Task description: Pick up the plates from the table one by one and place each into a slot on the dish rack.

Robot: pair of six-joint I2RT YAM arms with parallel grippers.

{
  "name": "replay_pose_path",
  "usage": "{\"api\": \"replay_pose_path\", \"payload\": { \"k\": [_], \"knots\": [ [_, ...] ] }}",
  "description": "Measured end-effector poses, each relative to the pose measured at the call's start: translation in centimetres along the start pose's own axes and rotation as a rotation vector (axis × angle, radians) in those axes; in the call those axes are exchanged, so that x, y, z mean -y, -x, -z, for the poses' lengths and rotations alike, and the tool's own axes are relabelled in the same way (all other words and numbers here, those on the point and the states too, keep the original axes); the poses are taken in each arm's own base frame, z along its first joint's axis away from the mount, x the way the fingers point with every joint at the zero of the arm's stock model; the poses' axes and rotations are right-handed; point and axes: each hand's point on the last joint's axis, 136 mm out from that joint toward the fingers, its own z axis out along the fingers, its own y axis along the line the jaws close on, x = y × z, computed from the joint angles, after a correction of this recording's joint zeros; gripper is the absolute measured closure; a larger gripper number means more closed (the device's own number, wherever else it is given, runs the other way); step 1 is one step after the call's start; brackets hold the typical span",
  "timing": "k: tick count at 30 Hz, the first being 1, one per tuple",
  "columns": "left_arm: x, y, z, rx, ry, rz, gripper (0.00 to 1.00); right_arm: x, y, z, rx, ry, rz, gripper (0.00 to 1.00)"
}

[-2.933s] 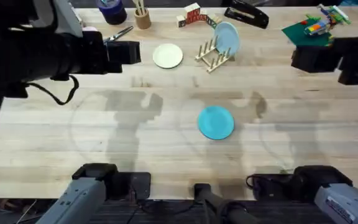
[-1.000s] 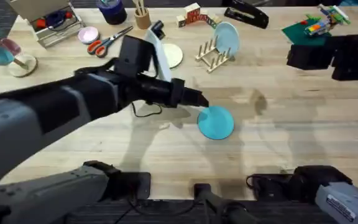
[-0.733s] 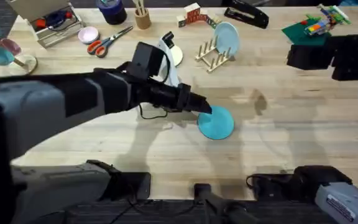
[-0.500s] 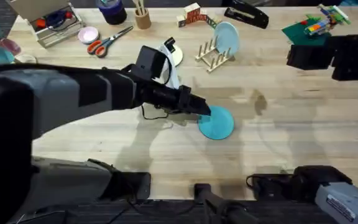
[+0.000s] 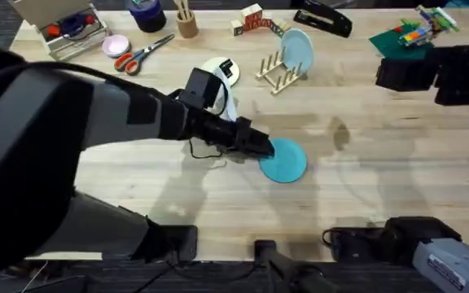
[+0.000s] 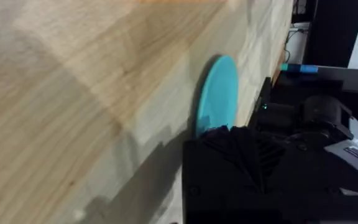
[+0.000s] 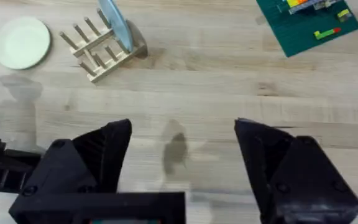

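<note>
Left tool (image 5: pixel 260 146): black, at the end of the arm reaching from the lower left across the middle; its tip is at the far-left rim of the turquoise plate. Its fingers are shut.
Turquoise plate (image 5: pixel 284 159): small, round, flat; lies on the pale planked wooden worktop (image 5: pixel 397 179) right at the left tool's tip. In the left wrist view (image 6: pixel 218 93) it shows at a slant just beyond the tool's dark body.
Cream plate (image 5: pixel 221 68): small, round, flat on the worktop behind the left arm, partly covered by it; in the right wrist view (image 7: pixel 22 42) it lies just beside the rack.
Dish rack (image 5: pixel 280 72): small, light wood with thin upright pegs, well beyond the left tool; a paler light-blue plate (image 5: pixel 297 47) stands upright in one slot.
Right tool (image 7: pixel 182 158): black fingers spread wide, holding nothing, above bare worktop, with the rack (image 7: pixel 101 46) well ahead of it.
</note>
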Motion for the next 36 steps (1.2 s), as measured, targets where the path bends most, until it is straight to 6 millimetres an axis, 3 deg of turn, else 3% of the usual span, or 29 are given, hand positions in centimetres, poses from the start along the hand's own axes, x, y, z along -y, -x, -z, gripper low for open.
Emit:
{"api": "replay_pose_path", "payload": {
  "k": [15,36],
  "knots": [
    [-1.08,-0.74,-0.48,-0.03,0.008,0.052,0.959,0.0,0.01,0.0,0.0,0.0,0.0,0.005],
    [-1.07,-0.34,-0.78,-0.024,0.007,0.091,0.959,0.0,0.0,0.0,0.0,0.0,0.0,0.006]
  ]
}}
